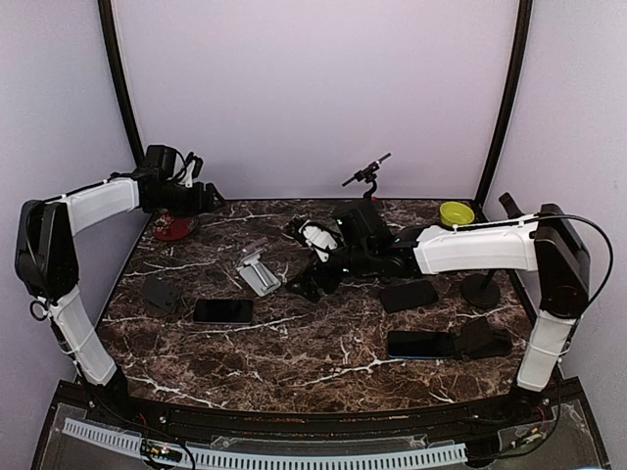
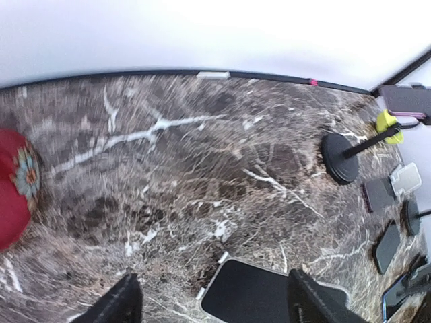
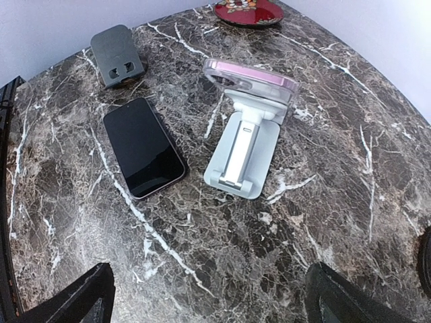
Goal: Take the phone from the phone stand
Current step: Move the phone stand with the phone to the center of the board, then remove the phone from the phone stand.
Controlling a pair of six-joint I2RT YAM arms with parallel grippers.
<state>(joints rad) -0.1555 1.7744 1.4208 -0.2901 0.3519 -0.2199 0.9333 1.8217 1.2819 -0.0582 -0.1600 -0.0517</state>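
1. R claw (image 3: 212, 296): jaws at widest, nothing btwn them, hovers abv table (image 3: 323, 222), touching nothing.
2. L claw (image 2: 212, 279): fingers well apart, no grip; dark flat slab (image 2: 256, 296) lies below the gap, contact unclear.
3. Task's phone (image 3: 250, 75): pink-rimmed case, propped tilted on white stand (image 3: 242, 151), mid-table, near black phone (image 3: 143, 148) lying flat.

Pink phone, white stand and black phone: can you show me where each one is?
pink phone (image 3: 250, 75), right wrist view, middle of its pink case.
white stand (image 3: 241, 153), right wrist view, on its flat base.
black phone (image 3: 143, 148), right wrist view, middle of its dark screen.
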